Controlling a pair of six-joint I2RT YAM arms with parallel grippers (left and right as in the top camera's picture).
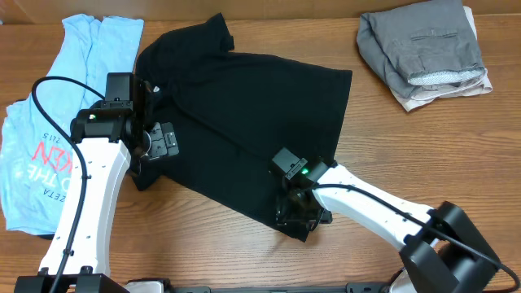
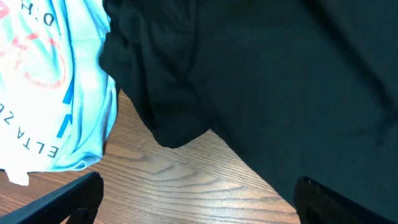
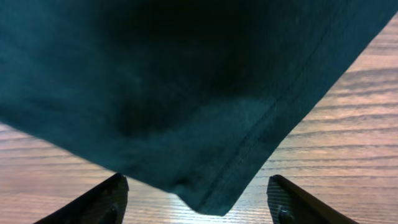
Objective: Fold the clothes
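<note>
The black T-shirt lies spread across the middle of the table. My left gripper hangs open over the shirt's left sleeve; in the left wrist view bare wood lies between the fingers and the sleeve tip is just ahead. My right gripper is open at the shirt's bottom hem corner; in the right wrist view that corner sits between the fingers, not pinched. The light blue shirt with red and white lettering lies at the left, and shows in the left wrist view.
A folded grey garment on a light one sits at the back right. The wooden table shows around the clothes. The left arm's cable loops over the blue shirt.
</note>
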